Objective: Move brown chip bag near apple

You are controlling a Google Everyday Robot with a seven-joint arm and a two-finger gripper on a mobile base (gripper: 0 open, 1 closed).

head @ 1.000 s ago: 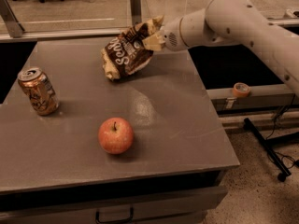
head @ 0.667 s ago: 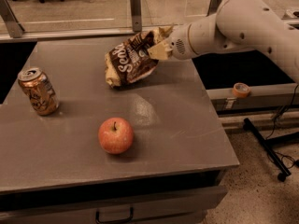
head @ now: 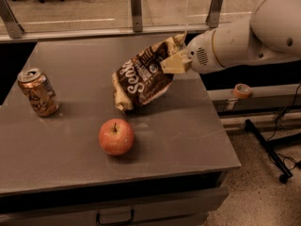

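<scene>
One brown chip bag (head: pixel 141 76) is gripped at its top edge by the pincer (head: pixel 172 64), hung tilted over the bench (head: pixel 197 131) just behind the apple (head: pixel 116 136). A slow lowering is advised, so the apple is not nudged.

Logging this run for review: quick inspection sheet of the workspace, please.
Surface: grey table, flat.
Job's things: chip bag held tilted, lower corner close to the table; apple sits in front of it, apart.
Clutter: can upright near left edge.
Gripper: gripper shut on the chip bag's upper right edge, over the table's far side.
Cables: black cable on the floor at right.
Surroundings: orange tape roll on the ledge at right; barrier posts behind; drawer handle below.
</scene>
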